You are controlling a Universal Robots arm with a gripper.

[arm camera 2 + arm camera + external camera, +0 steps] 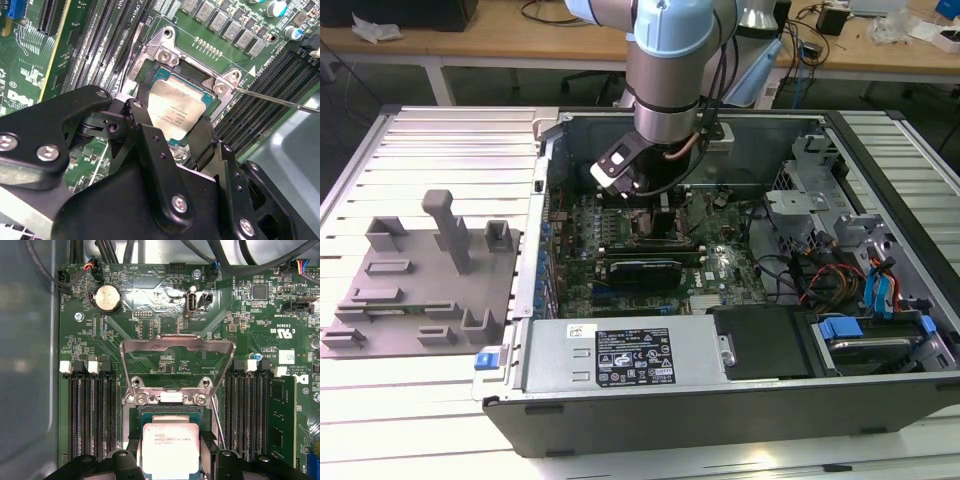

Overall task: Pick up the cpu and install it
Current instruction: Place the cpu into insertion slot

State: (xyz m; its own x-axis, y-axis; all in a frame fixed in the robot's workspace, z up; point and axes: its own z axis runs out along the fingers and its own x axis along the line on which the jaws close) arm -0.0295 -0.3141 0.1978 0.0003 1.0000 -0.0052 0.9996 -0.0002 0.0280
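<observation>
I think the big danger is a crooked drop. If the cpu (177,112) is a bit turned or off to one side when it goes down, it could bend the tiny parts of the socket (161,50) under it. If it is let go while tipped, it could land at a slant.

The fingers (145,135) are closed in on the cpu, one on each of two facing sides, and they look to be holding it. The cpu is right over the open socket, between the two sets of long black slots on the green board (150,305). That spot is near the back wall of the computer case (740,415). I can't tell if the cpu is down in the socket or just above it. The shiny lid (177,347) stands up, out of the way.
</observation>
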